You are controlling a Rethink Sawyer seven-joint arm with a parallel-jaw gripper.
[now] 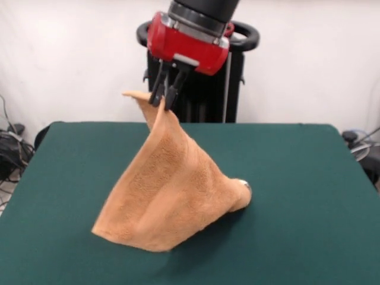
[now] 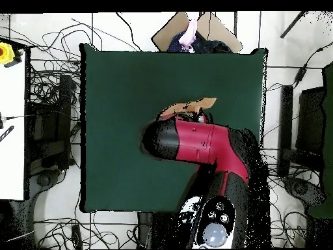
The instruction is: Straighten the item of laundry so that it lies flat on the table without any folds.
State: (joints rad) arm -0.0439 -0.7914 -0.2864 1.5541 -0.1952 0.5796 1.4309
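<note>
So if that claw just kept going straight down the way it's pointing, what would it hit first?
The towel itself: the gripper already pinches its top corner, and the draped cloth hangs right beneath. Below that lies the green table.

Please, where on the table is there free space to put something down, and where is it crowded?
The green table is bare across its whole right part, right of the towel, and along the left edge beside the towel's low corner. It is crowded in the middle, where the end effector holds the towel up by one corner and its lower edge rests on the table.
</note>
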